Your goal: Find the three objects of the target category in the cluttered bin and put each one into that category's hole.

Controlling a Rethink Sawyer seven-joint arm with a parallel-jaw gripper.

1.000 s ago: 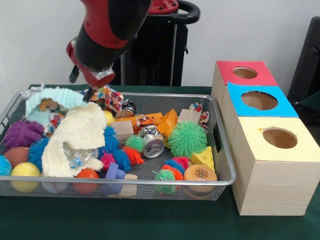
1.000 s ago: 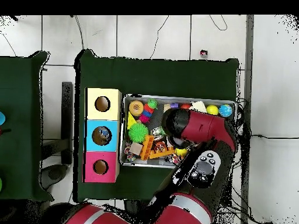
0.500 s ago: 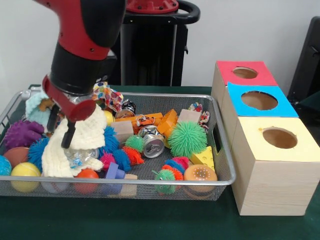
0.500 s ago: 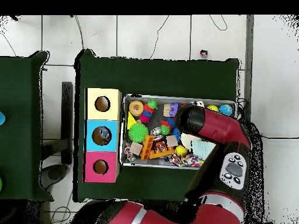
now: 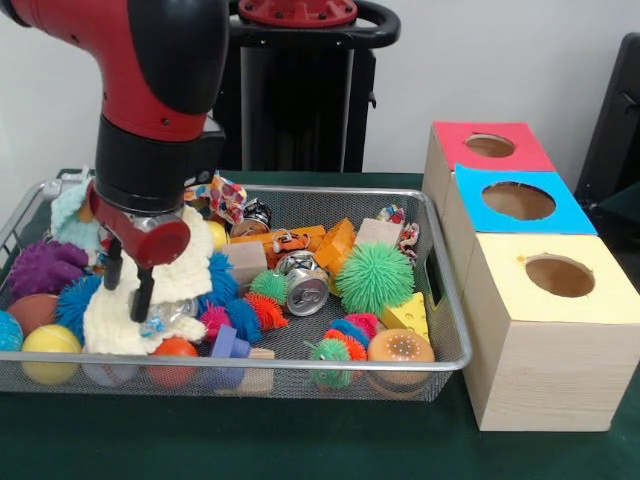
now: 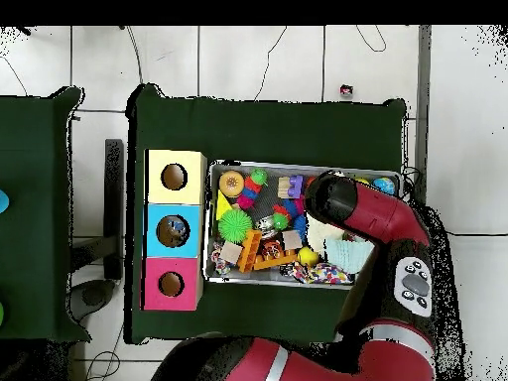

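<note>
Hand (image 5: 127, 280) over cream cloth (image 5: 150, 290), spiky balls (image 5: 374, 277) — can (image 5: 306, 291) beside

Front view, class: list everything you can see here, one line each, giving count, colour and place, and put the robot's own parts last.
Wire mesh bin: one, silver, on the green tablecloth.
Wooden boxes with round holes: three, topped red, blue and yellow, right of the bin.
Large spiky rubber ball: one, green, bin middle-right.
Crushed drink can: one, silver, bin centre.
Knitted cloth: one, cream, bin left.
Foam cheese wedge: one, yellow, bin right.
Toy doughnut: one, orange, front right corner.
Smooth ball: one, yellow, front left.
Spiky toy: one, purple, left edge.
Gripper: one, black fingers apart, down on the cream cloth.
</note>
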